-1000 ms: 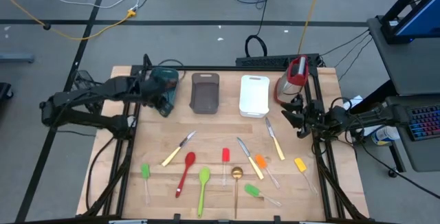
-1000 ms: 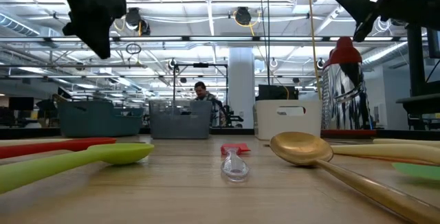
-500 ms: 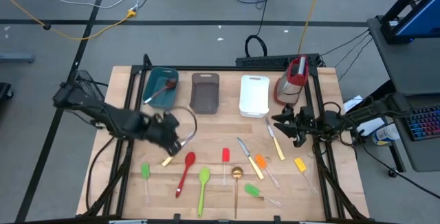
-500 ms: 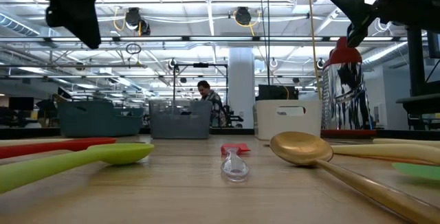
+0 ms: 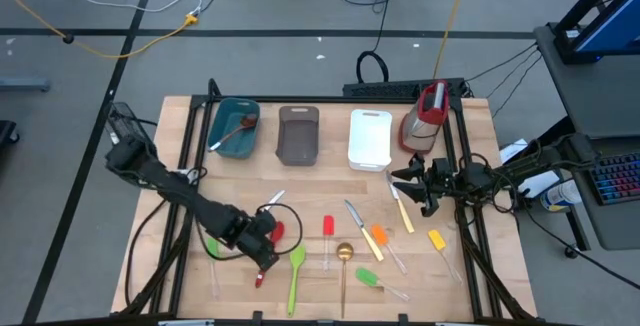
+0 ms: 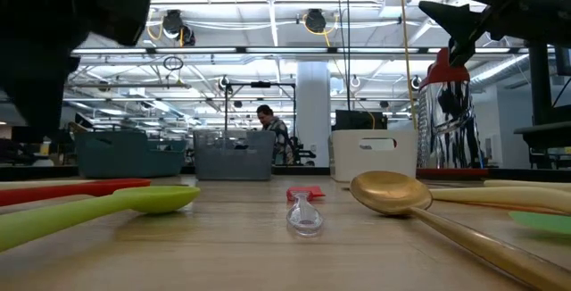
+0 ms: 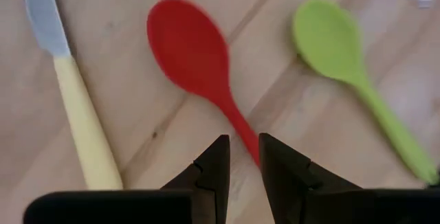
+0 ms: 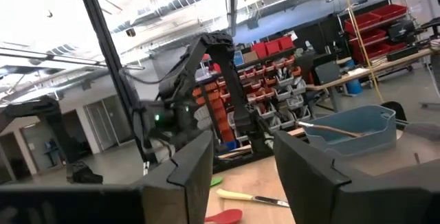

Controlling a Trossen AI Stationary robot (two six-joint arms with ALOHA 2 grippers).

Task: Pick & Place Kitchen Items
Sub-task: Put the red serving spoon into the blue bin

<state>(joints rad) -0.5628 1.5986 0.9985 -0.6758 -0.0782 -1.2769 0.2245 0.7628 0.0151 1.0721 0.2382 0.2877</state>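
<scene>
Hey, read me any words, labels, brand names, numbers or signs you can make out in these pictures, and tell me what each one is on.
None can be read.
The teal tub, grey tub, white tub and jug show no lettering.
The red spoon, green spoon and knife are unmarked.
The red bins in the room behind are too small to read.

No legible text/labels anywhere.

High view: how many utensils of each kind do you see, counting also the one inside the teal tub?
Spoons: 4 (wooden, red, green, gold)
Knives: 3
Spatulas: 5 (two green, red, orange, yellow)
Total: 12
</scene>
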